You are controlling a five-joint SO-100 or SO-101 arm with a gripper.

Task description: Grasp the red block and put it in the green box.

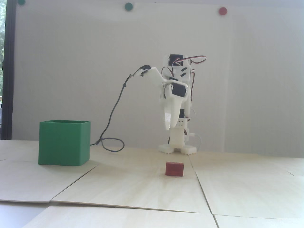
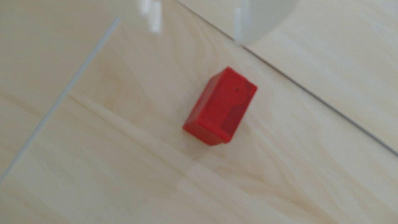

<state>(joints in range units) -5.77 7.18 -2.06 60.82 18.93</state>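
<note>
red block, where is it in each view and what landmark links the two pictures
Fixed view: red block lies low, just right of centre, on the table in front of the arm's base.
Wrist view: red block lies near the middle, slightly right, tilted diagonally.
Shared landmark: the dark seam between boards running just beside the block.

The fixed view sits low, almost at table height, and looks level across the pale wooden panels toward the white arm (image 1: 177, 104) and the wall behind it, taking in the whole scene from some way off. The wrist view looks steeply down, close to the tabletop and blurred. Both share the red block (image 1: 174, 169) (image 2: 219, 106) and the panel seams around it.
</note>
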